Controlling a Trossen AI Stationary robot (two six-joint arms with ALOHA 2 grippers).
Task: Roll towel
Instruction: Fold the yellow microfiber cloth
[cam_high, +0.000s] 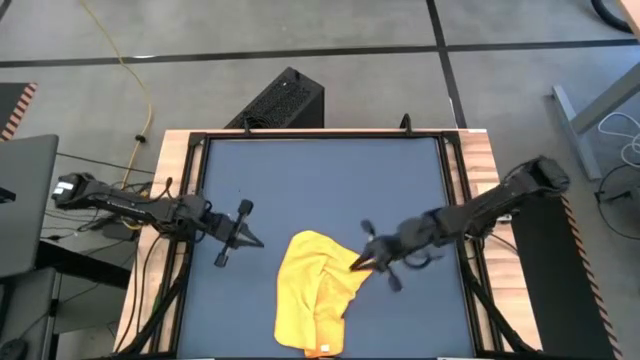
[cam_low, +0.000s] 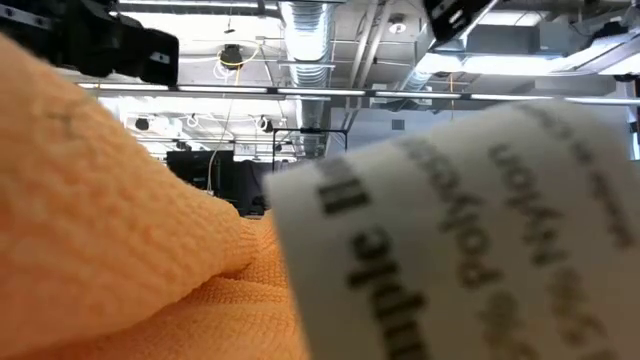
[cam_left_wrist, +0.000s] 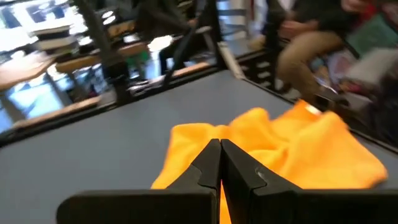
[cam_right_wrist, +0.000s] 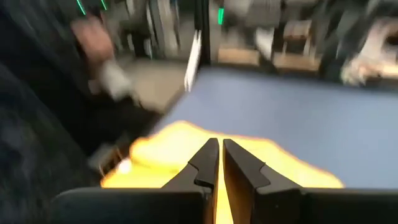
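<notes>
Both jaws of the right gripper (cam_high: 357, 264) are slightly open and empty, well above the right edge of the yellow towel (cam_high: 312, 290). Jaws of the left gripper (cam_high: 258, 243) are pressed together with nothing between them; it hangs just to the left of the towel, not touching it. The towel lies crumpled near the front edge of the dark blue table (cam_high: 320, 180), its white tag (cam_low: 470, 240) at the front.
</notes>
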